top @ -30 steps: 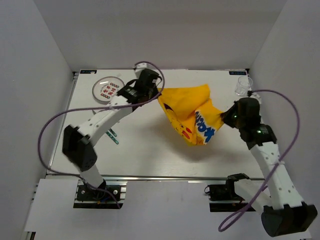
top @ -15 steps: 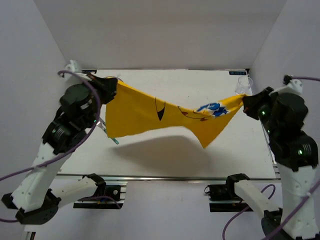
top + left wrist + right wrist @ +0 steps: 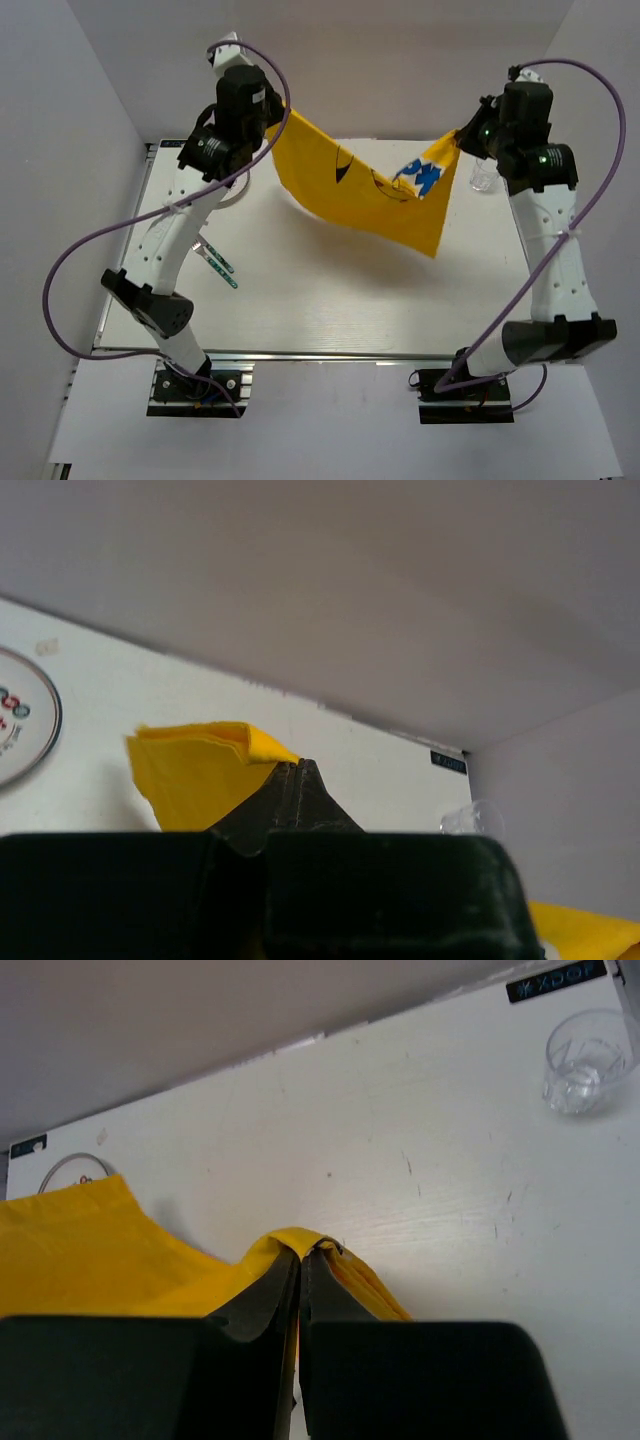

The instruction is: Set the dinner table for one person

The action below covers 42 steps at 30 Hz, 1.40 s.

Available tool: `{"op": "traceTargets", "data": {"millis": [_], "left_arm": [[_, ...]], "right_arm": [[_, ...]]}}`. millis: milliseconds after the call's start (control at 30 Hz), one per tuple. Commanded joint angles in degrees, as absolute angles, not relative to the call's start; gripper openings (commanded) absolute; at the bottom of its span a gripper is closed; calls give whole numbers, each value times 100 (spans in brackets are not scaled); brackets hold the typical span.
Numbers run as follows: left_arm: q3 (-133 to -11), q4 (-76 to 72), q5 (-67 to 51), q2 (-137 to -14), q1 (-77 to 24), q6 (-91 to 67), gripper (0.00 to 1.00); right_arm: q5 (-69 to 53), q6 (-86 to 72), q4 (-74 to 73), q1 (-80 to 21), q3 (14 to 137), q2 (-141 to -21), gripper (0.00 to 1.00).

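A yellow cartoon-printed placemat (image 3: 360,190) hangs stretched in the air above the white dinner table (image 3: 330,290), sagging in the middle. My left gripper (image 3: 280,112) is shut on its upper left corner, raised high near the back wall. In the left wrist view the cloth (image 3: 190,770) bunches at the closed fingertips (image 3: 293,766). My right gripper (image 3: 462,135) is shut on the opposite corner at about the same height. The right wrist view shows that corner of the placemat (image 3: 100,1250) folded over its closed tips (image 3: 302,1250).
A clear glass (image 3: 484,177) stands at the table's back right corner, also seen as the glass (image 3: 585,1060) from the right wrist. A plate (image 3: 20,720) lies at the back left, mostly hidden under the left arm. Teal-handled cutlery (image 3: 220,265) lies at the left.
Both arms have lifted and pulled apart. The placemat went from a crumpled bunch in the air to a sheet spread between the two grippers.
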<state>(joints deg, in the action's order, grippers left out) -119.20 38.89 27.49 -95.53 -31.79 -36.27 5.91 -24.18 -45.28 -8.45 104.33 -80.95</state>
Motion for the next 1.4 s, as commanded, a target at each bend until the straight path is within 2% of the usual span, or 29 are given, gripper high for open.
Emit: {"op": "traceTargets", "data": {"millis": [0,133,200,233,267,300,367,433,467,500,533,567,600,700,867,967,1000,1133,1233,1367], "left_arm": [[-12648,3421,2383,-9747,-2971,-3068,0],[-12551,3041,2276,-9800,-2821,-3023,0],[-11825,2692,2320,-9494,-2821,-3023,0],[-11334,2428,2303,-9301,-2821,-3023,0],[-10215,2139,2294,-8768,-2821,-3041,0],[-9665,1666,2303,-8484,-2821,-3145,0],[-8175,1224,2338,-7783,-2821,-3443,0],[-7273,1012,2207,-7341,-2821,-3603,0],[-6477,976,2197,-6921,-2891,-3830,0],[-6112,1036,2154,-6708,-2944,-3954,37],[-5786,1124,2040,-6497,-2944,-4120,61],[-5252,1377,2056,-6051,-2944,-4418,97],[-5021,1458,2013,-5838,-2944,-4473,98],[-4546,1774,1978,-5232,-2944,-4448,98],[-4894,1969,1680,-5684,-2944,-3948,98],[-5684,2022,1225,-6800,-2944,-3692,98],[-5956,2117,1126,-7168,-2866,-3674,98],[-8096,3125,862,-9555,-2865,-3638,98],[-9293,3899,852,-10796,-2865,-3708,98],[-9730,4210,836,-11539,-2936,-3849,98]], "right_arm": [[309,-2101,-3921,-554,11231,-8454,0],[-445,-2013,-3763,-211,11698,-8885,0],[-780,-1916,-3604,-115,11375,-8842,0],[-817,-1925,-3403,-114,11147,-8790,0],[-861,-1942,-3245,-88,10544,-8580,0],[-905,-1942,-3095,-79,10538,-8439,0],[-888,-1977,-2614,-53,8895,-7940,0],[-827,-2056,-2357,-70,8020,-7360,0],[-748,-2152,-2286,-79,7607,-7148,18],[-538,-2362,-2259,-62,6802,-6919,46],[-484,-2425,-2180,95,6429,-6386,88],[-292,-2504,-2093,97,6094,-6137,89],[-212,-2609,-2083,105,5612,-5926,89],[-150,-2532,-2152,88,5431,-5546,89],[-877,-2487,-2031,9,5625,-6318,89],[-1089,-2409,-1802,-402,6097,-7266,89],[-1090,-2330,-2028,-483,6352,-7991,89],[-371,-1943,-3250,-1044,8519,-9928,89],[-27,-2004,-3691,-1195,9383,-10966,89],[377,-1951,-4436,-1379,10402,-12301,89]]}}
